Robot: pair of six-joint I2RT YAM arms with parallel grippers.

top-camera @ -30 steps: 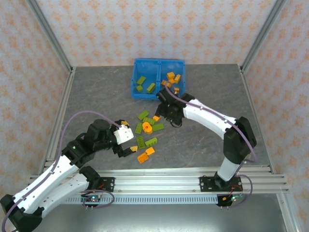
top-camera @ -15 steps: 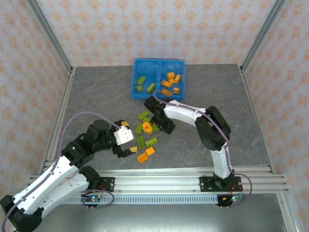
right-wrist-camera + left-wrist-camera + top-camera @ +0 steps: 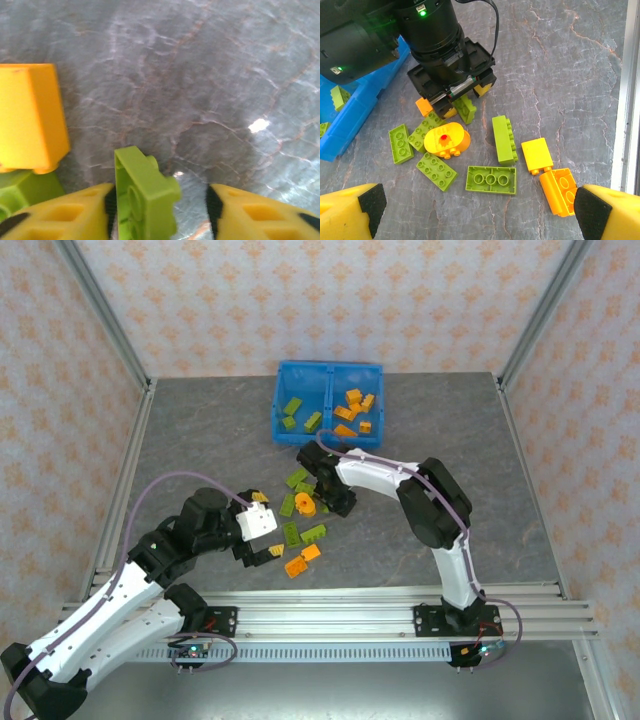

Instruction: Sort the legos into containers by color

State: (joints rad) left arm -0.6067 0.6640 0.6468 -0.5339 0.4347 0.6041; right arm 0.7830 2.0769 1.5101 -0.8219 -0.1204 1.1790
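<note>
From above, the right gripper (image 3: 322,483) is down among the loose olive-green and orange plastic lego bricks (image 3: 300,515), just before the bright blue two-compartment plastic bin (image 3: 329,367). The left gripper (image 3: 258,554) hangs at the heap's near edge.

At the left wrist, its jaws are spread wide, with the bricks lying ahead of them.

At the right wrist, a small olive-green studded brick (image 3: 142,197) stands tilted between the jaws, against one yellow finger (image 3: 65,212). The other finger seems apart, so the jaws are probably not yet pinching.
</note>
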